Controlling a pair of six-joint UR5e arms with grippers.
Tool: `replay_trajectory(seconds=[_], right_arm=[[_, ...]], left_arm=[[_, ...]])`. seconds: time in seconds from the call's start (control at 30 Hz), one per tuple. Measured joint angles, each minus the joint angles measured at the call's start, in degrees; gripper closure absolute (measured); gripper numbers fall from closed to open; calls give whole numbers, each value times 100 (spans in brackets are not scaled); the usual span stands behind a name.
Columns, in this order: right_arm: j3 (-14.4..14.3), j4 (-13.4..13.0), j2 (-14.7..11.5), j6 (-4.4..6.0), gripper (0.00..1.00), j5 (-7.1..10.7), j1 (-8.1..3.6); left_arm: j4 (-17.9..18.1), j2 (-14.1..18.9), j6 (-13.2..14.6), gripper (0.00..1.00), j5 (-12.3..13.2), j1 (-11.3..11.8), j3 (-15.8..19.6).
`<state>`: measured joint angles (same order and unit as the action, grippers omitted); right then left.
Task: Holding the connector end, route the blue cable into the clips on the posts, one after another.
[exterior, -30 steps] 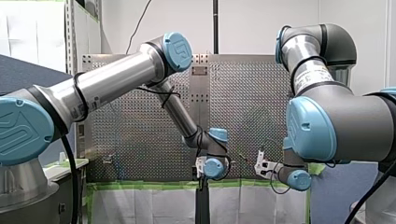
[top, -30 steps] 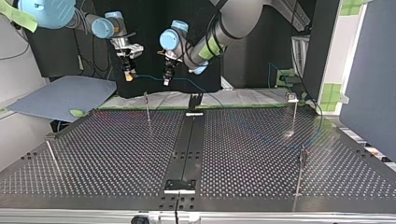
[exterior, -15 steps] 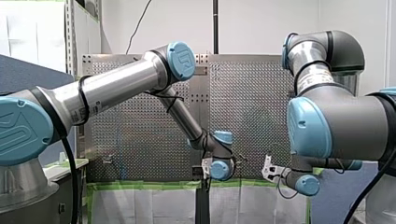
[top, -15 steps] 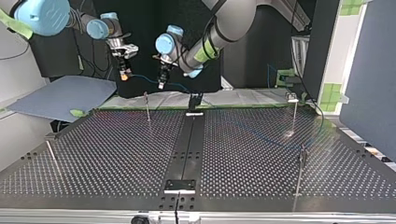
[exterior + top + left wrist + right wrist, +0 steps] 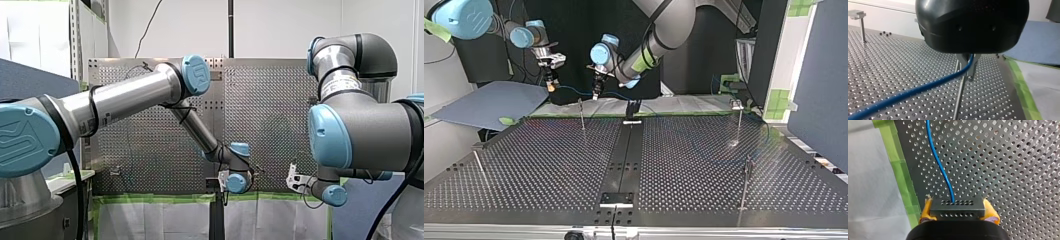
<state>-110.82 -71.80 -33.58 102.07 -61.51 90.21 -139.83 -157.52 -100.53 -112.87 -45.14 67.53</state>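
my left claw (image 5: 967, 66) pinches the blue cable (image 5: 910, 92) while my right claw (image 5: 958, 211) clamps its connector (image 5: 957, 207).

Both arms are sliding toward the top view's left, and lower! My right end effector (image 5: 552, 88) carries the connector (image 5: 957, 208) along, while my left end effector (image 5: 595, 93) brings the blue cable (image 5: 923, 87) nearer the post (image 5: 581, 114).

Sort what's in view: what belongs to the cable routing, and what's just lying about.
Job: cable, connector, posts, right gripper holding the connector, left gripper around the cable.
Lying about: blue mat, green tape, white sheet.
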Motion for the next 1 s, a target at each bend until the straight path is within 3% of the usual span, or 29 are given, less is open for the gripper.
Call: replay_trajectory(seconds=[0.43, 0.87, 1.0], right_arm=[[151, 58, 12, 21, 100, 41, -6], [376, 85, 111, 104, 100, 90, -22], [521, 209, 241, 34, 100, 79, -35]], left_arm=[[-298, -364, -64, 100, 108, 36, -477], [-313, -379, -72, 100, 180, 88, -532], [-304, -378, -72, 100, 230, 90, -534]])
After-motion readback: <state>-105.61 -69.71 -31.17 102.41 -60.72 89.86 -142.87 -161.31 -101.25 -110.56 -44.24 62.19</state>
